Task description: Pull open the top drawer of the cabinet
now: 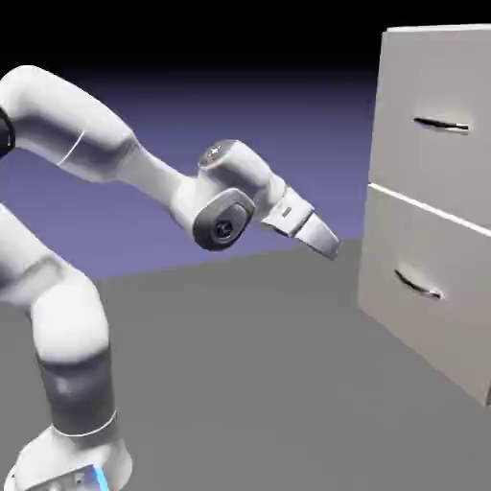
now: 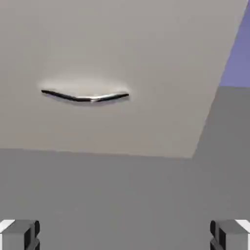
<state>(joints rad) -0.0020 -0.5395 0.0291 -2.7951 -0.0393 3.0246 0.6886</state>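
Gripper [image 1: 331, 249]: mine, its two fingers [image 2: 22, 237] standing wide apart with nothing between them; I touch neither drawer nor handle.
Top drawer [image 1: 432, 77]: upper front of the cabinet [image 1: 377, 105], toward the exterior view's right; it looks fully shut, its face in line with the one below.
Top handle [image 1: 442, 125]: slim, dark, level across the drawer front; it sits higher than my fingertips and well apart from them.
Lower drawer [image 1: 408, 249]: also looks shut, and I should leave it so.
Lower handle [image 1: 418, 285]: nearer my fingers' height than the one I want; I judge it is the bar [image 2: 85, 99] in my hand view, since the front ends just under it and floor [image 2: 112, 195] shows beyond.
Arm [image 1: 81, 125]: reaching toward the cabinet, the wrist tipping me downward, so my aim is off the top handle.
Done: only the fingers parted, ready to take a bar; of the pull itself, nothing.
Left: nearly all of it, as I judge: rise, level out, bring my fingers around the top handle, close, then draw straight back.
Risk: going forward at this tilt, I could meet the wrong handle or knock the front.
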